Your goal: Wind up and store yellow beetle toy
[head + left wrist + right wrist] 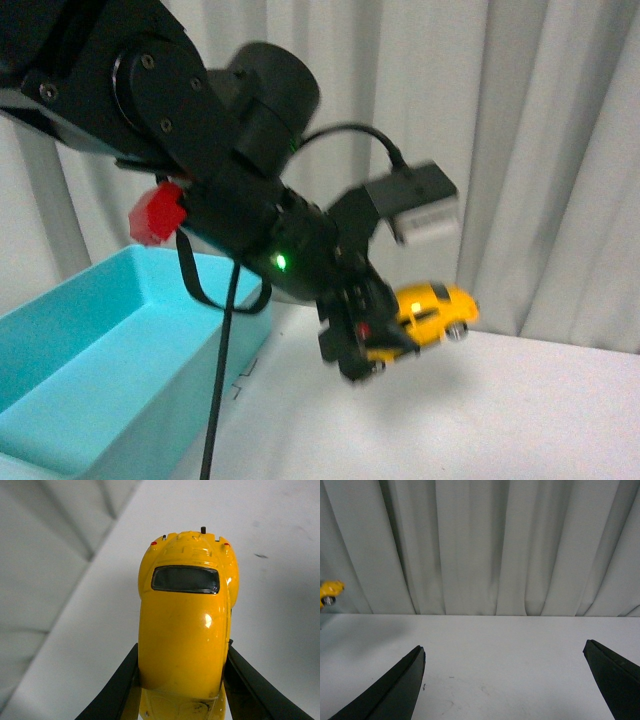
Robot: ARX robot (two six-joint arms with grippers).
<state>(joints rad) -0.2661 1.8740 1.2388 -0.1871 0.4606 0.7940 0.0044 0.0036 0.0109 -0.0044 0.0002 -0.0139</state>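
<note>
My left gripper (pixel 375 345) is shut on the yellow beetle toy (pixel 432 311) and holds it in the air above the white table, just right of the turquoise bin (pixel 90 370). In the left wrist view the toy (pixel 185 625) fills the middle, clamped between the two black fingers (pixel 117 685), its dark window facing the camera. My right gripper (pixel 504 652) is open and empty over bare white table; its fingers (pixel 395 690) stand wide apart. The toy also shows in the right wrist view (pixel 330 591) at the far edge.
The turquoise bin's inside looks empty. Pale curtains (pixel 540 150) hang behind the table. The white table (pixel 480 420) stretches to the right of the left arm. A black cable (pixel 220 390) hangs from the left arm in front of the bin.
</note>
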